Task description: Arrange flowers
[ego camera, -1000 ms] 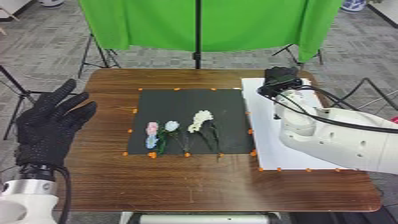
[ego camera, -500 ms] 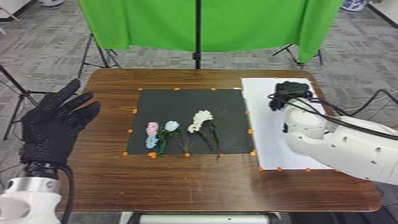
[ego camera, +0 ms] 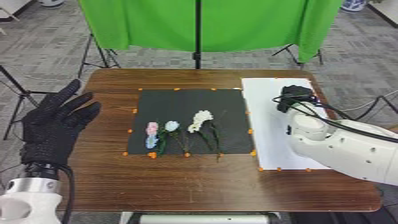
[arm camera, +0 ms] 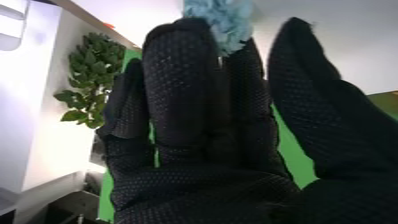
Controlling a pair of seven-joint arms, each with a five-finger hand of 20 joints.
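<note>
at the far right part of the brown table [ego camera: 187,190], the right hand [ego camera: 296,95] is over the white sheet [ego camera: 269,112], its arm [ego camera: 342,152] coming in from the right side with dark cables along it. the right wrist view shows its fingers [arm camera: 178,90] straight and pointing up, with a wide gap between them and the thumb [arm camera: 306,95]. a blue-green flower [arm camera: 226,22] shows at the fingertips, partly behind them; i cannot tell whether they grip it or only sit in front of it.

off the left side of the table, the left hand [ego camera: 55,130] is raised above its white arm [ego camera: 31,202], its fingers straight and spread wide, with nothing in them.

the other flowers lie on the dark mat [ego camera: 164,102], in its near half: a pink one [ego camera: 152,128] with a light blue one [ego camera: 151,142] just nearer the robot, a pale one [ego camera: 171,126] beside them, and a cream cluster [ego camera: 202,116] to the right of that. their green stems run toward the near edge, and one from the cream cluster crosses it. small orange markers dot the edges of mat and sheet. beyond the table hangs a green cloth [ego camera: 142,27] with a dark pole [ego camera: 197,35] in front. a leafy plant [arm camera: 93,82] shows in the right wrist view.
</note>
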